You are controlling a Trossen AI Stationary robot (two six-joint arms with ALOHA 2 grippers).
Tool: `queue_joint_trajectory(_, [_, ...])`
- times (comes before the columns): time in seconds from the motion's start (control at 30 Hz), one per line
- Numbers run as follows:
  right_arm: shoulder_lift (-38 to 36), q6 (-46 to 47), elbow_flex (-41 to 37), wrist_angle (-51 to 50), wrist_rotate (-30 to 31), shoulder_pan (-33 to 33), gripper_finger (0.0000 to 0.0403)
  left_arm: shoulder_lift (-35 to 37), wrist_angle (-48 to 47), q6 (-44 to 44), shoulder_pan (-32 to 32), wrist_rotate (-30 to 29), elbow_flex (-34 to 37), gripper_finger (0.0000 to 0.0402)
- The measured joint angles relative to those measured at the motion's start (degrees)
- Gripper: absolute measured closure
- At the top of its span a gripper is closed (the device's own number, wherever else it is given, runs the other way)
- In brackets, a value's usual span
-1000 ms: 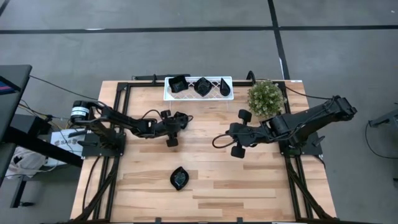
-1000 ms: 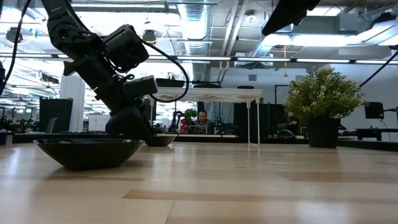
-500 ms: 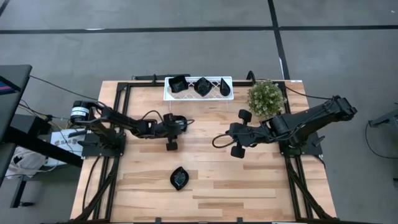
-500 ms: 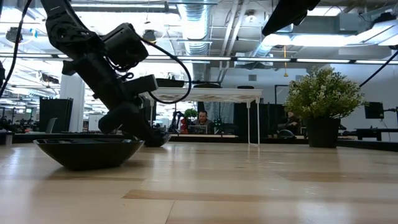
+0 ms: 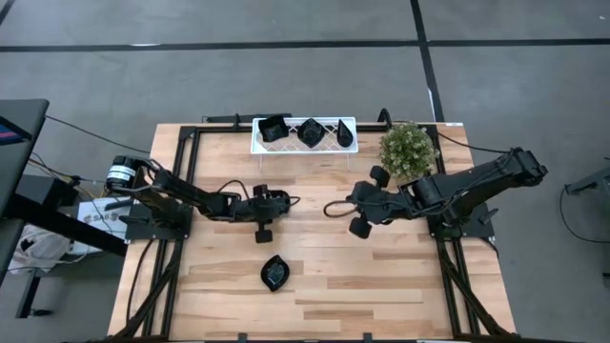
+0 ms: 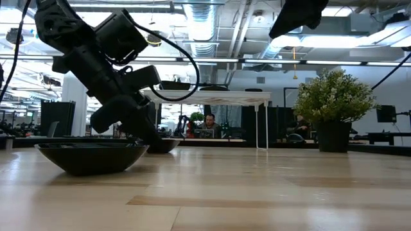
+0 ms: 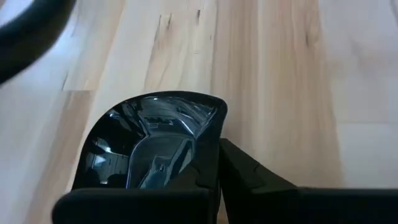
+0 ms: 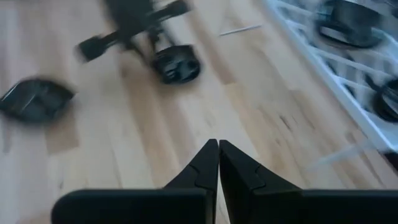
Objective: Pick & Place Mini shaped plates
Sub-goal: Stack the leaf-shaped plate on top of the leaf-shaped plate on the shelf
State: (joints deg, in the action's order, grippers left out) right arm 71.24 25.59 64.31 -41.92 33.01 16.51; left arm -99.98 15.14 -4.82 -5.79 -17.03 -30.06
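Note:
My left gripper (image 5: 278, 201) is near the table's middle, shut on a small glossy black squarish plate (image 7: 155, 134). That plate also shows low behind the arm in the low view (image 6: 164, 145). A black leaf-shaped plate (image 5: 274, 272) rests on its underside nearer the front edge and fills the left foreground of the low view (image 6: 90, 157). Three more plates sit in the white lattice tray (image 5: 303, 145) at the far edge. My right gripper (image 8: 218, 158) hovers right of centre, shut on nothing. My left gripper pinches the squarish plate's rim (image 7: 212, 149) at one side. One finger (image 7: 163, 167) is inside the bowl and the other finger (image 7: 255, 180) is outside its wall. The fingers slant down from the table's left. Whether the plate is clear of the table I cannot tell.
A small potted plant (image 5: 408, 150) stands at the far right, next to the tray. Black frame rails (image 5: 179, 171) run along both sides of the table. Bare wood lies between the two grippers and around the leaf plate. A person sits far off in the room (image 6: 208, 126).
My left gripper has shut on the squarish plate's rim and drawn back toward the table's near edge, tipping its wrist upward. My right gripper has turned a little in place and stayed shut.

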Motion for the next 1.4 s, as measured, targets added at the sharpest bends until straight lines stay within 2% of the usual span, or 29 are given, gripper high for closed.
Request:
queue_joint_trajectory(0.13, [0.0,5.7,0.0,-0.3,1.8,-1.0,0.0394,0.0,0.4,5.3,-2.1,-2.8,0.0,0.0396])
queue_joint_trajectory(0.33, [1.8,8.5,-0.1,0.1,2.0,-1.3,0.0394,0.6,0.7,10.0,-5.7,-8.1,0.0,0.0395])
queue_joint_trajectory(0.47, [4.4,13.3,0.0,-1.3,2.2,-2.1,0.0394,4.6,0.7,9.4,-7.8,-12.7,0.1,0.0396])
queue_joint_trajectory(0.73, [11.0,19.5,0.0,0.9,5.5,-2.8,0.0395,14.5,0.9,9.2,-7.9,-16.4,0.1,0.0396])
queue_joint_trajectory(0.93, [16.2,17.1,0.0,10.2,5.8,-2.8,0.0395,17.6,0.8,8.4,-7.8,-15.9,0.1,0.0390])
queue_joint_trajectory(1.07, [18.6,16.0,0.0,12.8,4.9,-2.9,0.0395,17.5,-0.1,8.6,-7.8,-12.3,0.1,0.0382])
queue_joint_trajectory(1.23, [20.7,15.8,0.0,12.8,3.3,-3.9,0.0395,17.4,-1.8,14.2,-7.8,-10.2,0.1,0.0366])
queue_joint_trajectory(1.4, [24.3,15.9,0.0,15.5,0.4,-5.7,0.0395,17.4,-2.3,19.0,-7.8,-9.6,1.9,0.0368])
